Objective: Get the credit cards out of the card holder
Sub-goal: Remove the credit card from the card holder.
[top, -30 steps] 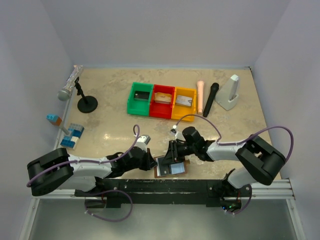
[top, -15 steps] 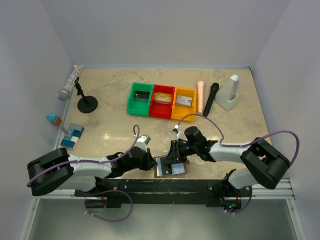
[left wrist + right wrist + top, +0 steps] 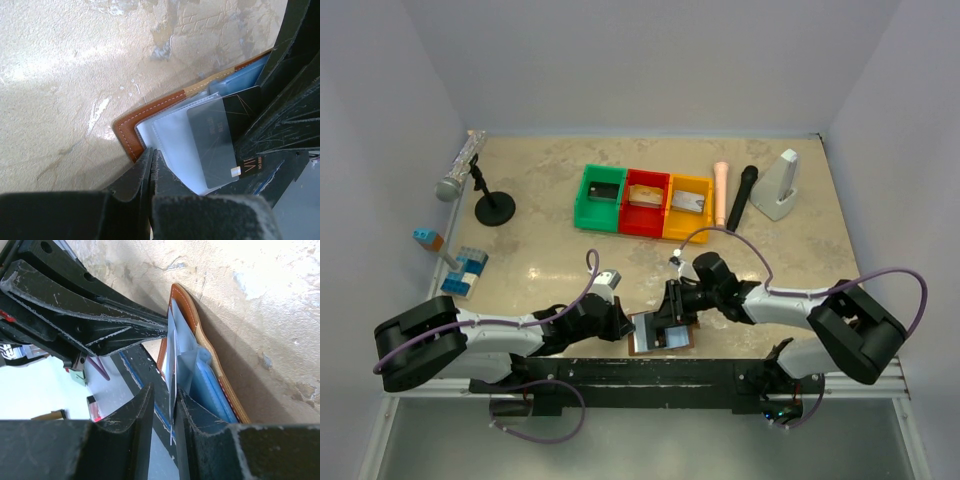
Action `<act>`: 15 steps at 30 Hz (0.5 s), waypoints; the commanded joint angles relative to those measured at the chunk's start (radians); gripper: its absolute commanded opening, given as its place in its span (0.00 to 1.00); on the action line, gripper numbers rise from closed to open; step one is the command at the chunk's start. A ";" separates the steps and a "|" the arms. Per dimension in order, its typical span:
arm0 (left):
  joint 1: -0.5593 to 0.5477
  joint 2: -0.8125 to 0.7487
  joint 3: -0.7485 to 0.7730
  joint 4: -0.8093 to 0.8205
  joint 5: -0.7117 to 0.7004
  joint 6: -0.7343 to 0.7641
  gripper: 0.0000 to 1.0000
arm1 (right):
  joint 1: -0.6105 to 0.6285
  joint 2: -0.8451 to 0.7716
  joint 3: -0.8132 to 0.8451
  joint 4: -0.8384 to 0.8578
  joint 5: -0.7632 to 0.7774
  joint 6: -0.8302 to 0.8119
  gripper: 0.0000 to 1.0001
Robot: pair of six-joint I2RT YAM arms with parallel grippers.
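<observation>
Beige marbled table (image 3: 550, 270) fills the floor between white walls, and the card holder (image 3: 658, 336) lies open at its near edge, between the two arms. The left gripper (image 3: 623, 322) is at the holder's left side and the right gripper (image 3: 672, 318) is at its right side, so both tools meet over it.

From the left wrist, the left fingers (image 3: 150, 172) are pressed fully together, and their tips are against the corner of the clear inner sleeve, just beside the brown stitched border (image 3: 131, 142). Whether some material is pinched between them I cannot tell.

A dark card (image 3: 220, 135) stands partly out of a pocket, with one end toward the right gripper. From the right wrist, this card shows only as a thin edge (image 3: 174, 390) between the right fingers (image 3: 142, 412). The jaws are a little apart: one finger is against the card, and a narrow gap shows on the other side.

Farther back, well apart from the holder, the green bin (image 3: 582, 205), the red bin (image 3: 645, 228) and the yellow bin (image 3: 672, 222) stand in a row, each with a card inside.
</observation>
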 commanded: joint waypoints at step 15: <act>0.001 -0.007 -0.048 -0.139 -0.064 0.013 0.00 | -0.036 -0.052 -0.009 -0.018 -0.019 -0.037 0.20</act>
